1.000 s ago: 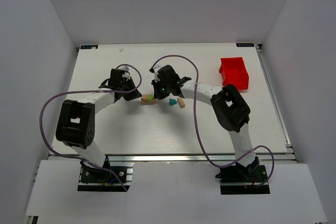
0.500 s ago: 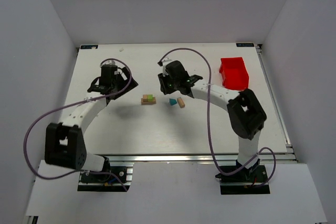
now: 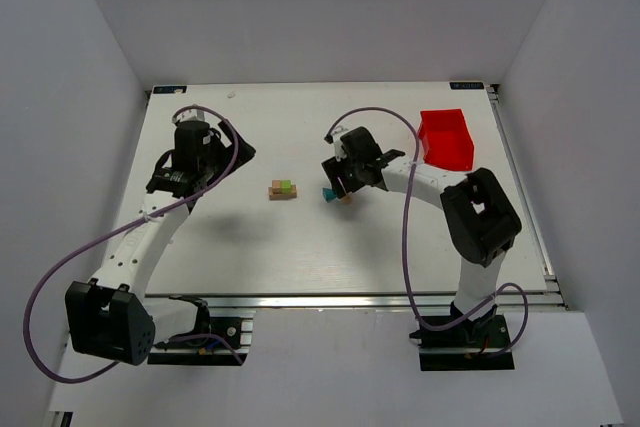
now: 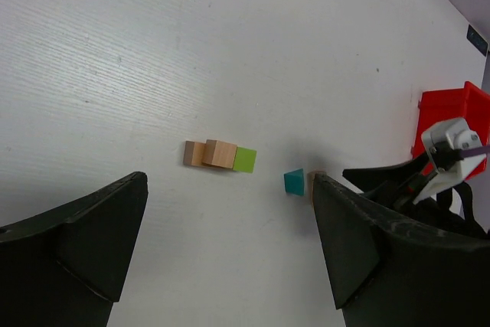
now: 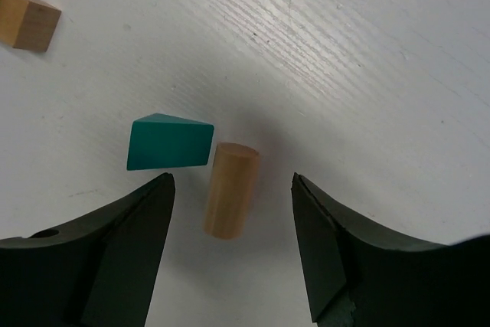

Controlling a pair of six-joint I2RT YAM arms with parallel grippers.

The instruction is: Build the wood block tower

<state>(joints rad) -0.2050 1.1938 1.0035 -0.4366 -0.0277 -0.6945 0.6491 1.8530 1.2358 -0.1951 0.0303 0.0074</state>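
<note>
The wood block tower is a low cluster: tan blocks (image 3: pixel 279 190) with a lime-green block (image 3: pixel 289 186) against them, also seen in the left wrist view as tan blocks (image 4: pixel 209 154) and a lime-green block (image 4: pixel 244 159). A teal wedge (image 5: pixel 168 143) and a tan cylinder (image 5: pixel 230 189) lie on the table to its right. My right gripper (image 5: pixel 232 183) hangs open over the cylinder, with a finger on either side and neither touching it. My left gripper (image 4: pixel 228 189) is wide open, high up and left of the cluster (image 3: pixel 228 159), holding nothing.
A red plastic bin (image 3: pixel 446 139) stands at the back right of the white table (image 3: pixel 250 237), close to the right arm's elbow. Purple cables loop from both arms. Grey walls close in the table on three sides.
The left arm has drawn back to the left, away from the block cluster. The right gripper has shifted right, from beside the cluster to over the cylinder. Both pairs of jaws have opened.
</note>
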